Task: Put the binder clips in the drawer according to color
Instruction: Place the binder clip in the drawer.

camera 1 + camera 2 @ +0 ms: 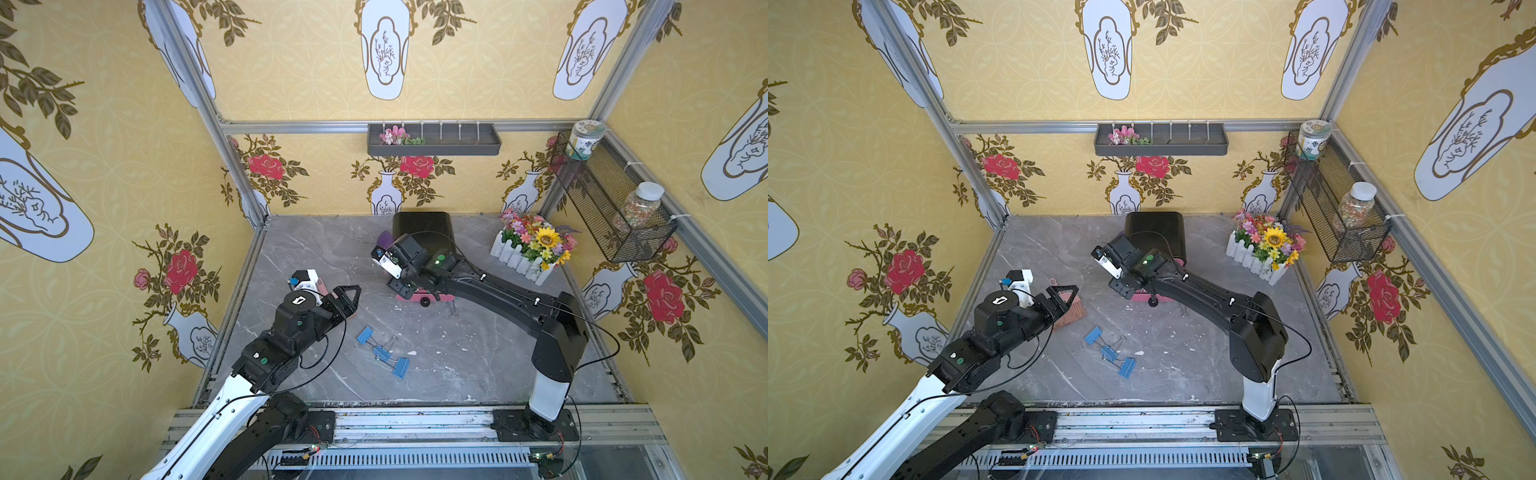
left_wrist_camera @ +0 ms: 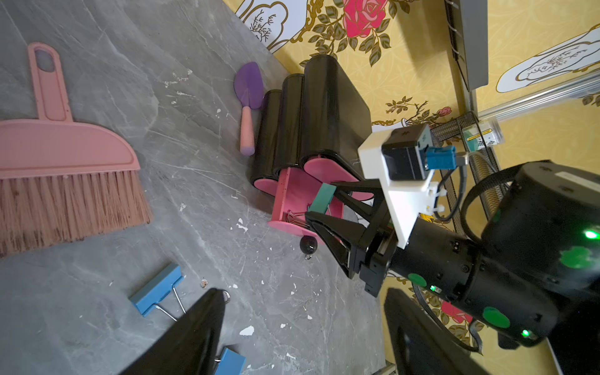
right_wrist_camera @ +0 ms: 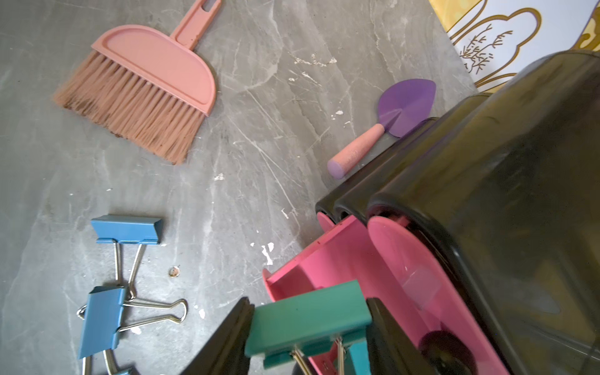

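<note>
The black drawer cabinet [image 1: 422, 228] stands at the back of the table, its middle pink drawer [image 3: 324, 259] pulled out towards the front. My right gripper [image 3: 310, 308] has a teal binder clip [image 2: 321, 198] between its fingers, held over the open drawer, where wire handles [image 2: 297, 216] and another teal clip [image 3: 357, 357] lie. Three blue binder clips [image 1: 365, 334] [image 1: 381, 353] [image 1: 401, 368] lie together on the grey table, in front of the drawer. My left gripper [image 1: 349, 297] hangs open and empty, left of the drawer and beyond the blue clips.
A pink hand brush [image 1: 1069, 307] lies under my left gripper. A purple trowel [image 2: 248, 97] rests beside the cabinet's left side. A white flower planter [image 1: 532, 249] sits at the back right. A wire basket [image 1: 611, 199] hangs on the right wall.
</note>
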### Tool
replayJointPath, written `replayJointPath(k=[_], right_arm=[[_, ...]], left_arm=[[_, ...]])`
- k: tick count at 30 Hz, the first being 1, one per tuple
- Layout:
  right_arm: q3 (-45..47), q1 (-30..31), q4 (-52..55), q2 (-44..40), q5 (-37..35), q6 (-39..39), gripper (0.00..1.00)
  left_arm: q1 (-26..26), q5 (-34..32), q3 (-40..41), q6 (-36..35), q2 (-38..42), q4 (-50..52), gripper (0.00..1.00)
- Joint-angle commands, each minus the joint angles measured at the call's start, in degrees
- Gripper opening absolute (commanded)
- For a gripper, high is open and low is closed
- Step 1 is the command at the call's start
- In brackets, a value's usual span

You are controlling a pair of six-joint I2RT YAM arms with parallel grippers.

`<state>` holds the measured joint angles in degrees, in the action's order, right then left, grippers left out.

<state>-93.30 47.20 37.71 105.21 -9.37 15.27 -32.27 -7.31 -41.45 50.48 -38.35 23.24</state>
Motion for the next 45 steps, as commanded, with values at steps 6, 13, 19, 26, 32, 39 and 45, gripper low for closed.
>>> replayJointPath(k=[6, 13, 19, 26, 32, 39, 45], right_arm=[[2.23, -1.48, -3.42, -1.12, -0.48, 3.17, 0.59], [4.06, -2.33, -4.83, -1.76, -1.35, 3.97, 0.63], [5.21, -2.49, -5.57, -2.11, -2.27, 4.18, 0.66], [6.24, -2.52, -7.29, -4.40, -2.68, 2.79, 0.74], [12.04, -3.19, -10.80, -12.12, -5.40, -3.46, 0.86], [30.07, -15.64, -14.14, -28.26, -2.67, -25.42, 0.89], [38.83, -27.50, -9.23, -32.55, 4.28, -36.88, 0.80]], left_arm=[[0.02, 0.63, 0.59, 0.41, -0.48, -0.71, 0.83], [0.02, 0.94, 0.76, 0.67, -0.76, -0.76, 0.83], [0.02, 1.02, 0.88, 0.76, -0.32, -0.45, 0.83], [-0.01, 1.07, 1.11, 0.85, -0.06, -0.45, 0.83], [0.02, 1.77, 0.76, 0.37, -1.01, -1.22, 0.83], [0.02, 4.02, 0.68, -0.03, -3.63, -3.97, 0.83], [0.08, 5.80, 1.42, 0.23, -5.02, -6.60, 0.82]])
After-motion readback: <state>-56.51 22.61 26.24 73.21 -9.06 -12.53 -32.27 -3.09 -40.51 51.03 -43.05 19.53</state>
